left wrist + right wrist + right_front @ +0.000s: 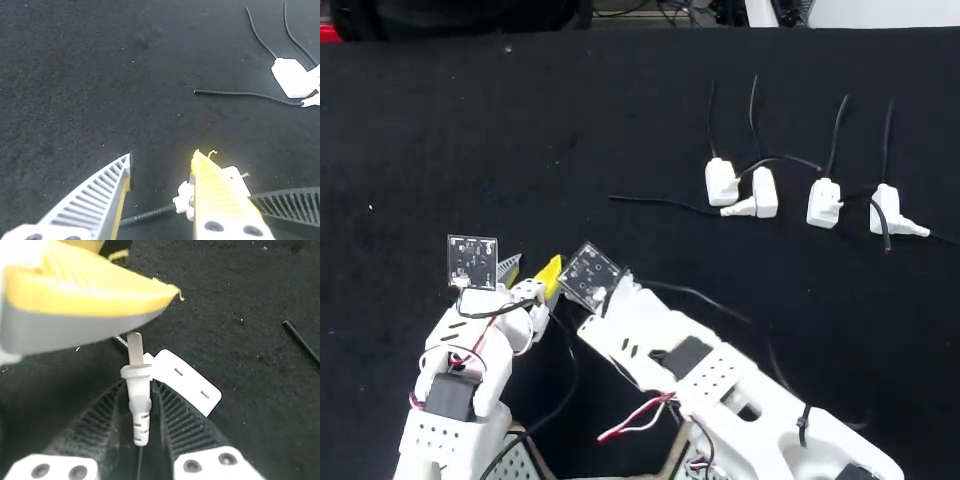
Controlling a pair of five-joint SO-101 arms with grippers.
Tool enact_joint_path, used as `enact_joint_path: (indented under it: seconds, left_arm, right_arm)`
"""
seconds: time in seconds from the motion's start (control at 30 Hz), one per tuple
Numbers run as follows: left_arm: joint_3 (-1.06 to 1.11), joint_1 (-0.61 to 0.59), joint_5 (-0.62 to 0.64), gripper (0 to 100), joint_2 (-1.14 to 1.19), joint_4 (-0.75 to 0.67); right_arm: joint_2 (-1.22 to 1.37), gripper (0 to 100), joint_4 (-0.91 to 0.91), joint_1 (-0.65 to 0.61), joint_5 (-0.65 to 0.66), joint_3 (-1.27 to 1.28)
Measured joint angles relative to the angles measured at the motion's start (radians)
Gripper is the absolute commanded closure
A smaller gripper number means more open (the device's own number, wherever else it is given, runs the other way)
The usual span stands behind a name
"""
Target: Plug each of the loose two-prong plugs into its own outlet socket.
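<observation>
- Right wrist view: your right tool is clamped on a white two-prong plug. Its black ribbed fingers sit on either side of the plug body, and the prongs point away from the camera.
- Just beside the plug's collar is a white outlet socket on the black desk, its two slots turned toward the camera. You cannot tell whether plug and socket touch.
- Your left tool stands moderately wide, grey and yellow fingers apart. The yellow finger sits just beside the plug.
- In the high view, both tools meet at lower left of centre. Four white corded pieces lie in a row at upper right, well apart from them.
</observation>
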Motion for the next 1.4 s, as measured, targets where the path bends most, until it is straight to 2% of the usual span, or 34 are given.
enact_joint_path:
  seconds: [0.17, 0.33, 0.63, 0.97, 1.17, 1.4]
  left_arm:
    - [0.0, 0.005, 0.0, 80, 0.0, 0.0]
    - [0.0, 0.005, 0.002, 80, 0.0, 0.0]
    - [0.003, -0.002, 0.003, 80, -0.011, -0.012]
    - [0.003, -0.002, 0.003, 80, -0.012, -0.014]
    - [0.003, -0.002, 0.003, 80, -0.012, -0.011]
    - [0.003, -0.002, 0.003, 80, -0.012, -0.012]
  right_arm:
    - [0.0, 98.8, 0.051, 0.0, 0.0, -0.037]
    - [0.002, 98.8, 0.083, 0.0, 0.075, -0.097]
    - [0.002, 98.8, 0.302, 0.018, 0.094, -0.273]
    - [0.002, 98.8, 0.313, 0.026, 0.094, -0.281]
    - [0.003, 98.8, 0.416, 0.018, 0.051, -0.371]
    - [0.003, 98.8, 0.419, 0.014, 0.044, -0.382]
